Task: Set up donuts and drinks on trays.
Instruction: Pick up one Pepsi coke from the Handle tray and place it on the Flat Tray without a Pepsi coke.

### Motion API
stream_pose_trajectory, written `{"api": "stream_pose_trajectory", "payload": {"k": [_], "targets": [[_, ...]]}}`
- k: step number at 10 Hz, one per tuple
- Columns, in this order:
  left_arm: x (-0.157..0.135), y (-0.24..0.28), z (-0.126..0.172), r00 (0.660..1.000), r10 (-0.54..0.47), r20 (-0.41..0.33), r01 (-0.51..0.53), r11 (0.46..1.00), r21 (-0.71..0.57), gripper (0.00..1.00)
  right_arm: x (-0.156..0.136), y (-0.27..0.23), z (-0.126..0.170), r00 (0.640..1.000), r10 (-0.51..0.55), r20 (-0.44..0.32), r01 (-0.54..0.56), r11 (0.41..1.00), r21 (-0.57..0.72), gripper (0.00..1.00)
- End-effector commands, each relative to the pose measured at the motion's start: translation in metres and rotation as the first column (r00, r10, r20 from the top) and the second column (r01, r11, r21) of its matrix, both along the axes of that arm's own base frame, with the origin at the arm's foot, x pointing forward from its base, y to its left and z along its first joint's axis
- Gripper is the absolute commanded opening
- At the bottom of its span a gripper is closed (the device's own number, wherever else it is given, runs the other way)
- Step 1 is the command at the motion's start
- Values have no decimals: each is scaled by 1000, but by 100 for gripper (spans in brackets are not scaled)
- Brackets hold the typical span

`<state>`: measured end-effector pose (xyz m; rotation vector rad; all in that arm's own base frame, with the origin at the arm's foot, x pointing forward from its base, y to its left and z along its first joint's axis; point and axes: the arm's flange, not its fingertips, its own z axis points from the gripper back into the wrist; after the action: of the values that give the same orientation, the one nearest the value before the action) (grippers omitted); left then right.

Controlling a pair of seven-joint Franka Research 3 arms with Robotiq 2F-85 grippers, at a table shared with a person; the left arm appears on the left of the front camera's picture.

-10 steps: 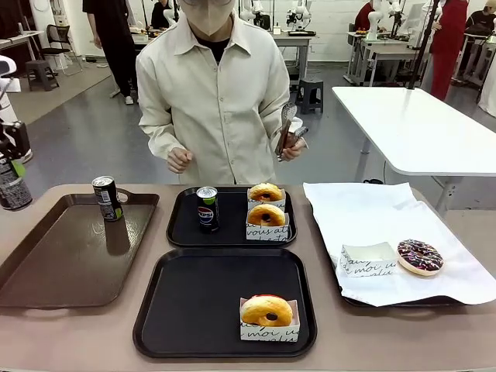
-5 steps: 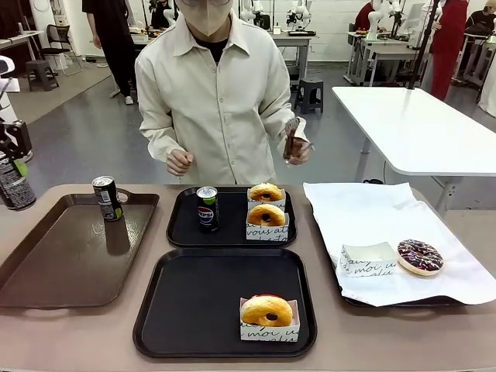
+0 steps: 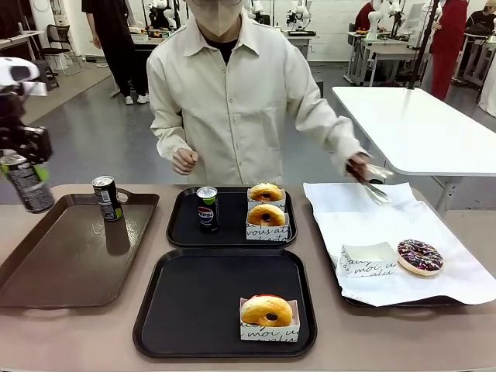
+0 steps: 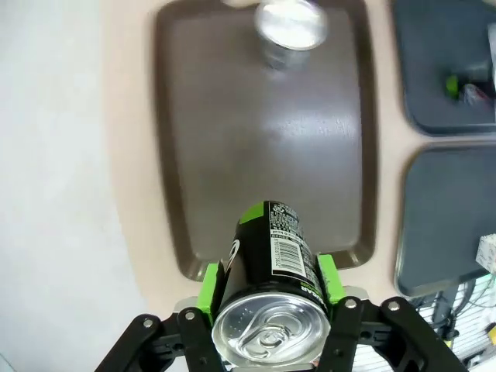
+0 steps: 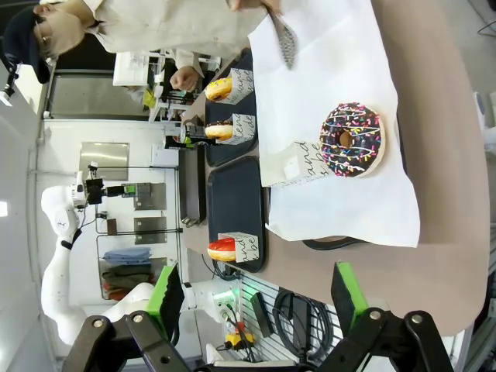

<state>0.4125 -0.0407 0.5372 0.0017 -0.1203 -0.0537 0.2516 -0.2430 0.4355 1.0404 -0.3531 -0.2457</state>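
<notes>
At the far left my left gripper is shut on a dark soda can, held above the table beside the brown tray. The left wrist view shows that can clamped between the green pads. A second can stands on the brown tray. The far black tray carries a Pepsi can and two sleeved donuts. One red-iced donut sits on the near black tray. My right gripper is open, above the table edge.
A chocolate sprinkled donut and an empty paper sleeve lie on the white-paper-lined tray at the right. The person's hand holds tongs over that paper. The brown tray's middle is bare.
The person's hand with the tongs swung from chest height out to the right, over the white paper. My left gripper with its can moved slightly right.
</notes>
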Motion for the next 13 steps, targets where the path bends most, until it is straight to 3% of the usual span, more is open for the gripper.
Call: {"api": "stream_pose_trajectory", "payload": {"k": [1, 3, 8, 11, 12, 13], "targets": [[-15, -61, -3, 958, -277, 72, 278, 961, -3, 58, 3, -1, 1, 1000, -7, 18, 7, 1000, 21, 100], [-28, -115, -5, 904, -423, 69, 423, 906, 22, 58, 3, -1, 1, 1000, -7, 18, 7, 1000, 21, 100], [-52, -231, -32, 782, -623, 3, 621, 780, 74, 58, 3, -1, 1, 1000, -7, 18, 7, 1000, 21, 100], [-63, -240, -29, 744, -667, -40, 668, 738, 96, 58, 3, -1, 1, 1000, -7, 18, 7, 1000, 21, 100], [-65, -247, -45, 777, -629, -22, 629, 774, 72, 58, 3, -1, 1, 1000, -7, 18, 7, 1000, 21, 100], [-65, -247, -45, 777, -629, -22, 629, 774, 72, 58, 3, -1, 1, 1000, -7, 18, 7, 1000, 21, 100]]}}
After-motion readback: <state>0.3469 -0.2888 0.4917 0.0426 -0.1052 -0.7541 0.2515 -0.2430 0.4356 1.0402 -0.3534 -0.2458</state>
